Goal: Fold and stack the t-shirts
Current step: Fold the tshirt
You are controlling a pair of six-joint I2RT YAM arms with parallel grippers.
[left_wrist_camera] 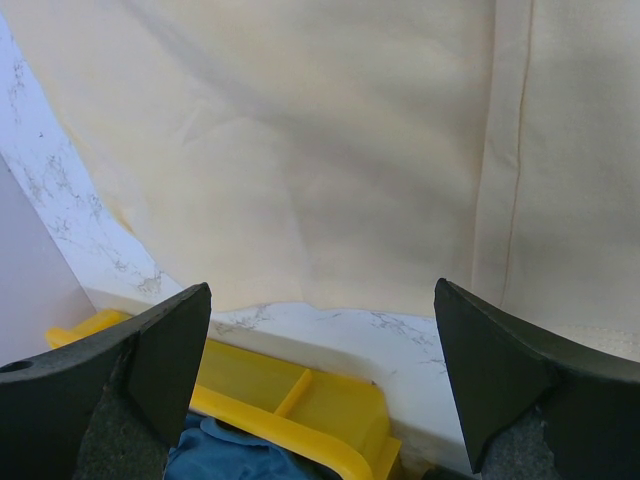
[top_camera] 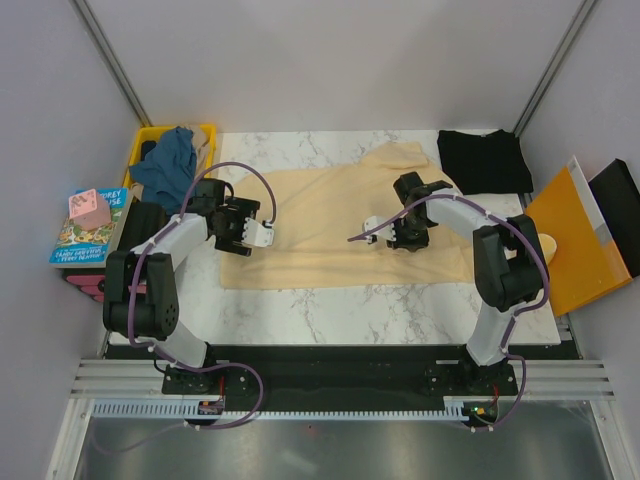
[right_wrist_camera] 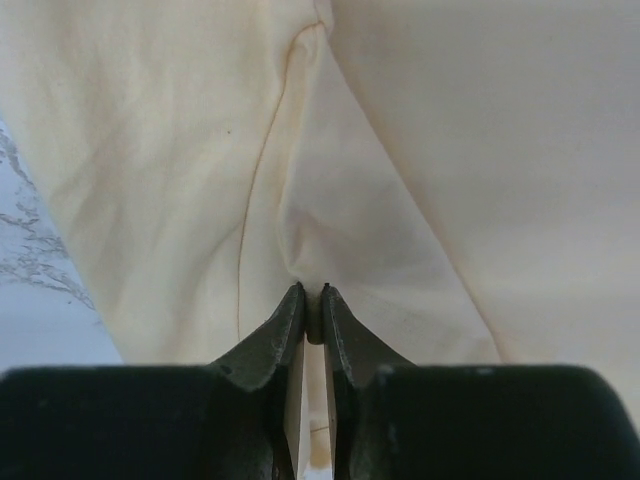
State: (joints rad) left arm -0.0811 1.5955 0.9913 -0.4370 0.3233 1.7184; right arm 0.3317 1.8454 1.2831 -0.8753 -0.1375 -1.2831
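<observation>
A pale cream-yellow t-shirt (top_camera: 330, 225) lies spread across the middle of the marble table. My right gripper (top_camera: 372, 228) sits on its right half. In the right wrist view its jaws are shut on a pinched ridge of the cream cloth (right_wrist_camera: 300, 200), with the gripper (right_wrist_camera: 313, 300) at the base of the fold. My left gripper (top_camera: 262, 232) hovers over the shirt's left edge, wide open with nothing between its fingers (left_wrist_camera: 322, 370). A black t-shirt (top_camera: 483, 160) lies folded at the back right. A teal-blue t-shirt (top_camera: 170, 165) is bunched in the yellow crate.
The yellow crate (top_camera: 205, 135) stands at the back left corner, just off the table edge (left_wrist_camera: 300, 400). An orange box-like thing stands at the right edge. A book (top_camera: 85, 230) and a pink block (top_camera: 88, 207) sit left of the table.
</observation>
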